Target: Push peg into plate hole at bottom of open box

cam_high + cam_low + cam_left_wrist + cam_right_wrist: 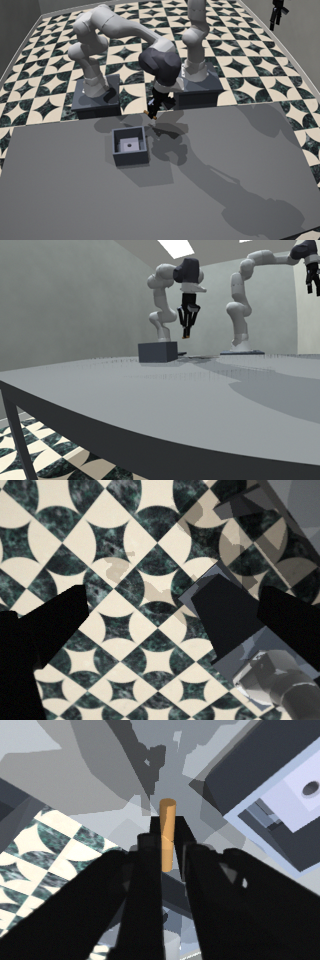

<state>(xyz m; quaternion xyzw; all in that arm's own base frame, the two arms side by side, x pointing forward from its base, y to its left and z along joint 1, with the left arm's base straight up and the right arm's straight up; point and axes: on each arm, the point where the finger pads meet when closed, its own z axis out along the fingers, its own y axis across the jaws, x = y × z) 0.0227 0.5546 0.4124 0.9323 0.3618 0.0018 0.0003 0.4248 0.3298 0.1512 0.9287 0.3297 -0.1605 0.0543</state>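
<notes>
My right gripper [151,115] [186,335] [166,830] is shut on the orange peg [146,112] [186,337] [168,812], which lies crosswise between the fingertips, roughly level, with both ends sticking out. It hangs above the table near its back edge, behind and to the right of the open box [131,159] [152,352] [260,750] in the top view. The pale plate [134,141] [300,812] at the box's bottom has a dark round hole [129,145] [311,788]. The plate is hidden in the exterior view. My left gripper [274,27] [313,292] [173,601] is open and empty, high up and far from the box.
The box's four walls stand up around the plate. The grey table [64,193] [129,400] carries the box. Two arm pedestals [95,102] [199,83] stand behind the table's back edge. The left gripper is over the tiled floor [157,585].
</notes>
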